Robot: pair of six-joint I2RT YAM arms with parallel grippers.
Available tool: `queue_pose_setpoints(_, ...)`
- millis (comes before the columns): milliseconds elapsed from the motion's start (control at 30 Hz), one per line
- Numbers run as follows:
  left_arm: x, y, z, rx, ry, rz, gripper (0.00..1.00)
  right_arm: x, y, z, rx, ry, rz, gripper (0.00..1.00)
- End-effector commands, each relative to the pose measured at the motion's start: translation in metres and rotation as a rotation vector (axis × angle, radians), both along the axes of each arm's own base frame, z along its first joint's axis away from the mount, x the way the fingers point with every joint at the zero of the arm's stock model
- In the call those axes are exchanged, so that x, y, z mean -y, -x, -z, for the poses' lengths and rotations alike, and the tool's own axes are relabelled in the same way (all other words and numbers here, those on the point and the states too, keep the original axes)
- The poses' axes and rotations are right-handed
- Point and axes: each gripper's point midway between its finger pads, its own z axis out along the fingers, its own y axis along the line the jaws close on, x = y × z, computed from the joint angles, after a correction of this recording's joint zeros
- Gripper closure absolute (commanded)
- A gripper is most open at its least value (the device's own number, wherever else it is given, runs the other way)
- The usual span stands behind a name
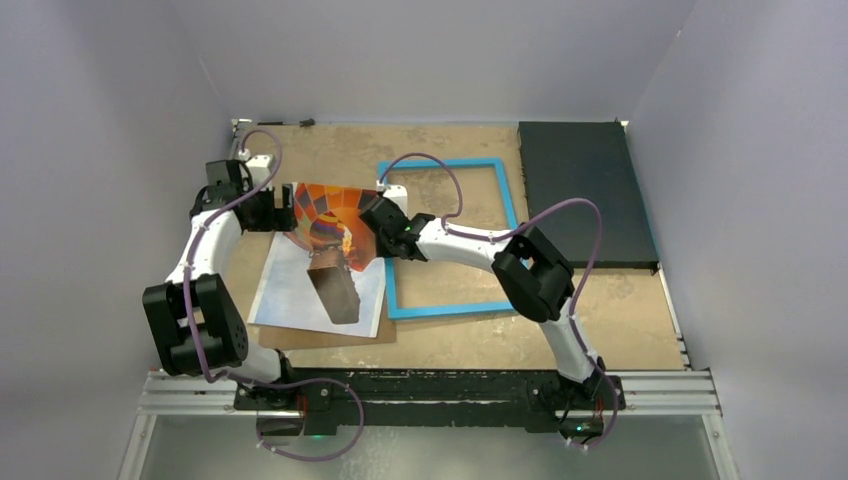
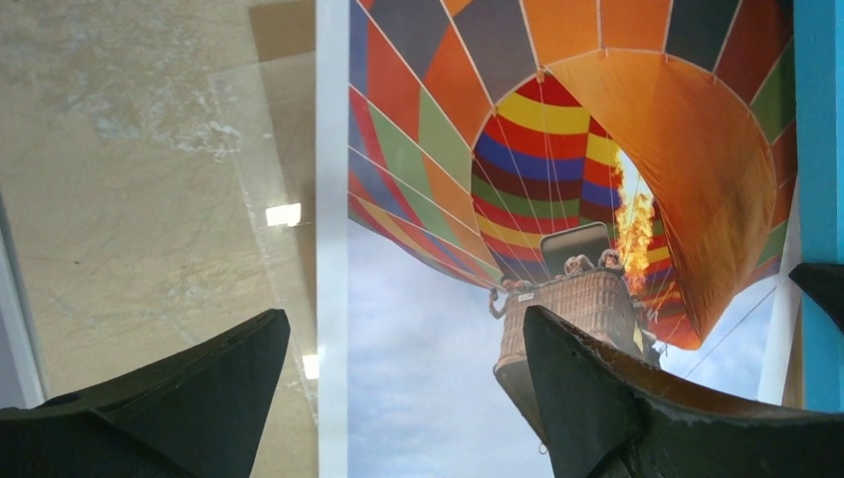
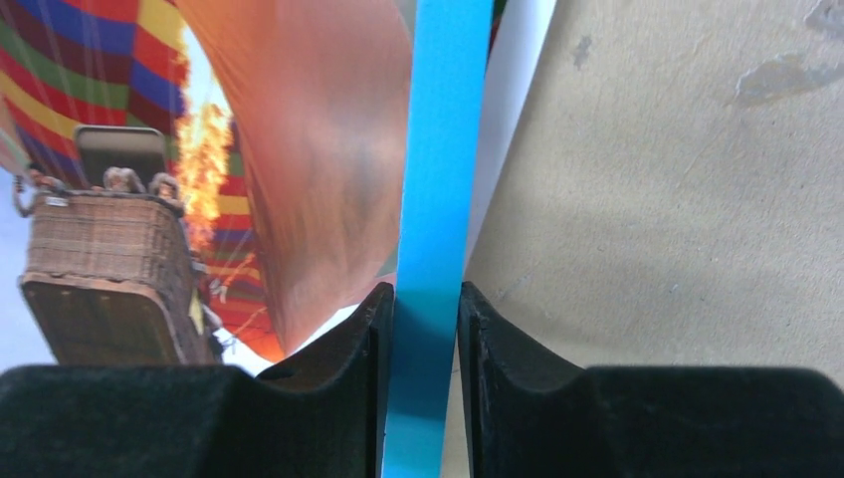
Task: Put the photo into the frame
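The photo (image 1: 310, 285), a hot-air balloon print, lies picture side up on the table's left half. Its right edge reaches under the left rail of the blue frame (image 1: 450, 308), which lies flat beside it. My right gripper (image 1: 378, 232) is shut on that left rail; in the right wrist view both fingers press the blue rail (image 3: 443, 149) at my right gripper (image 3: 426, 291), with the photo (image 3: 100, 100) to the left. My left gripper (image 1: 283, 212) hangs open over the photo's far left corner. In the left wrist view it (image 2: 406, 314) straddles the white border of the photo (image 2: 448, 378); the frame (image 2: 818, 129) shows at the right.
A dark rectangular mat (image 1: 585, 195) lies at the back right. A brown board (image 1: 330, 338) peeks out under the photo's near edge. A clear sheet (image 2: 264, 149) lies on the table beside the photo's left border. Grey walls close in three sides.
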Motion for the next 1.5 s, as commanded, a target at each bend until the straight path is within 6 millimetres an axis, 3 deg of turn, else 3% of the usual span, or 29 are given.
queue_pose_setpoints(0,0.015,0.005,-0.005,0.021,-0.02,0.07,0.14,-0.016,-0.012,-0.076,0.101,-0.104,-0.008,0.72)
queue_pose_setpoints(167,0.03,0.003,-0.006,0.021,-0.051,0.119,0.14,-0.014,-0.012,-0.115,0.135,-0.144,-0.018,0.77)
queue_pose_setpoints(300,0.053,-0.003,-0.013,0.057,-0.058,0.168,0.13,0.002,-0.021,-0.151,0.159,-0.206,0.024,0.86)
queue_pose_setpoints(567,0.128,-0.012,-0.014,0.102,-0.103,0.339,0.13,0.052,-0.056,-0.231,0.173,-0.422,0.089,0.96)
queue_pose_setpoints(700,0.164,-0.014,-0.004,0.15,-0.157,0.431,0.12,0.071,-0.07,-0.263,0.188,-0.487,0.096,1.0)
queue_pose_setpoints(900,0.221,-0.004,0.015,0.165,-0.237,0.551,0.12,0.115,-0.086,-0.294,0.203,-0.574,0.138,1.0)
queue_pose_setpoints(1100,0.269,0.009,0.045,0.177,-0.36,0.654,0.13,0.133,-0.083,-0.304,0.199,-0.629,0.14,1.0)
queue_pose_setpoints(1233,0.272,0.008,0.065,0.175,-0.452,0.663,0.17,0.136,-0.08,-0.302,0.181,-0.648,0.129,1.0)
queue_pose_setpoints(1467,0.239,0.009,0.082,0.159,-0.625,0.621,0.22,0.137,-0.074,-0.303,0.169,-0.672,0.115,1.0)
